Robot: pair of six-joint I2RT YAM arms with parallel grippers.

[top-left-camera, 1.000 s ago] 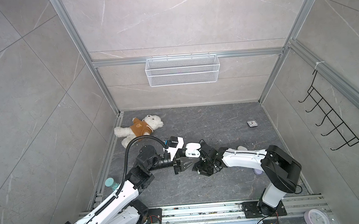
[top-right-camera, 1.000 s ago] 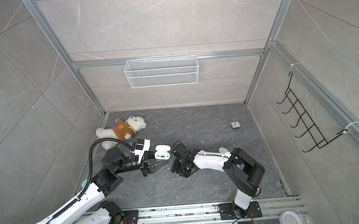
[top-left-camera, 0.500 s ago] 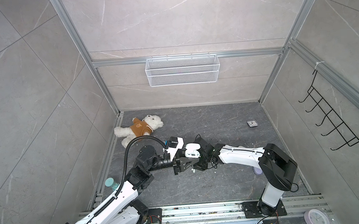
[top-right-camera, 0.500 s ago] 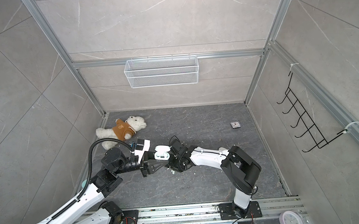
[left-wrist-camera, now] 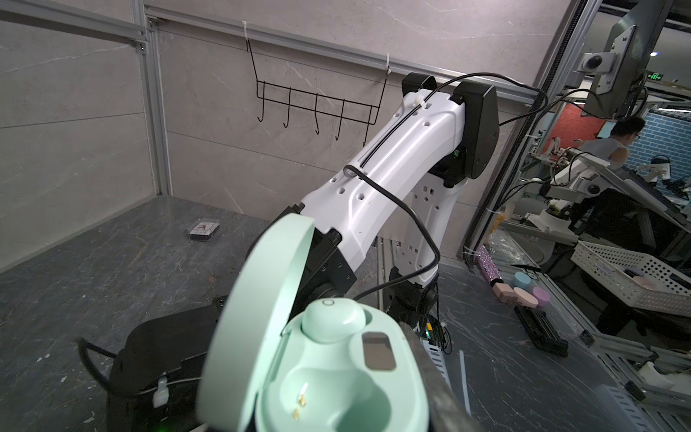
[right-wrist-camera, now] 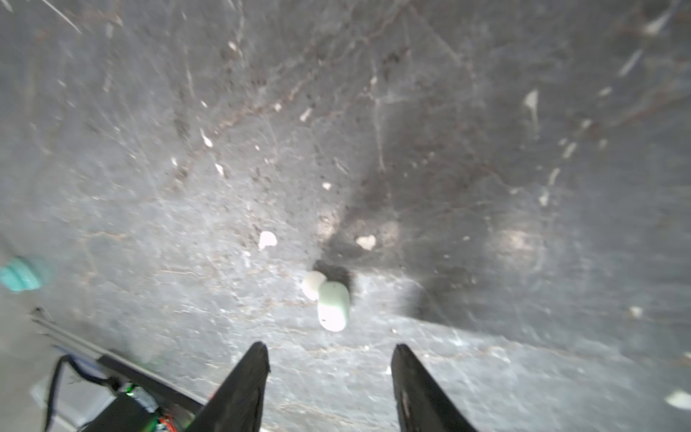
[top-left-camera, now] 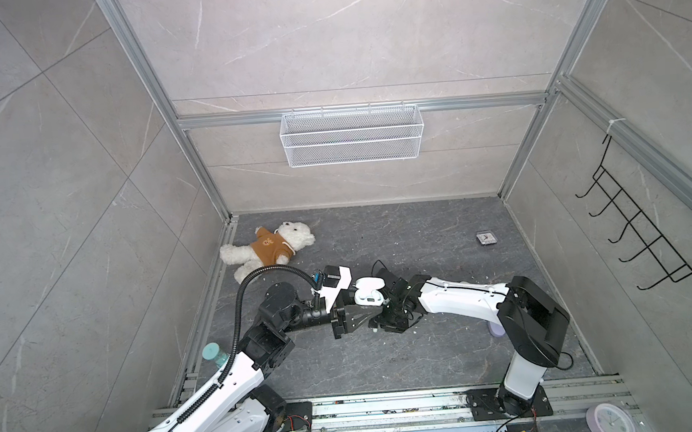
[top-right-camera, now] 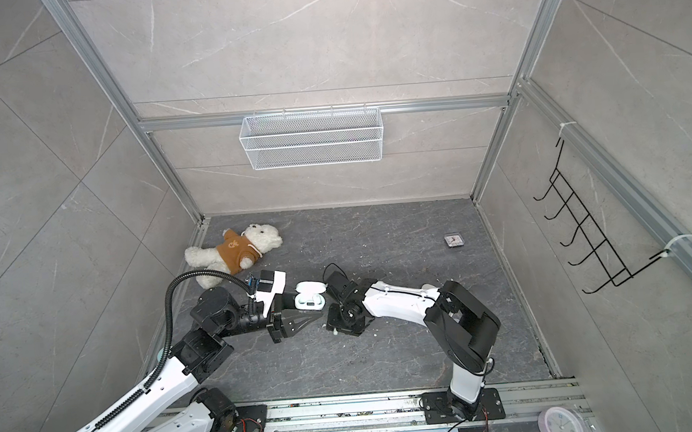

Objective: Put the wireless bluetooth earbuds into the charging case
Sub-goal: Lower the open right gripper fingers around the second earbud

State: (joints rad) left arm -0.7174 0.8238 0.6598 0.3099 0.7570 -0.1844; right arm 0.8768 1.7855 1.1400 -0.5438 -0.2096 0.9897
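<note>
Here, mint earbud (right-wrist-camera: 332, 305) just ahead of parted right claw (right-wrist-camera: 329, 347), left claw (top-left-camera: 361, 307) gripping case (left-wrist-camera: 329, 381)

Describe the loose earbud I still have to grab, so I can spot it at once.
Look near the middle of the dark stone floor. Just ahead of the open right gripper lies the loose earbud, touching nothing but the floor. Unlike the white crumbs around it, it is a pale mint bean with a rounded white tip.
</note>
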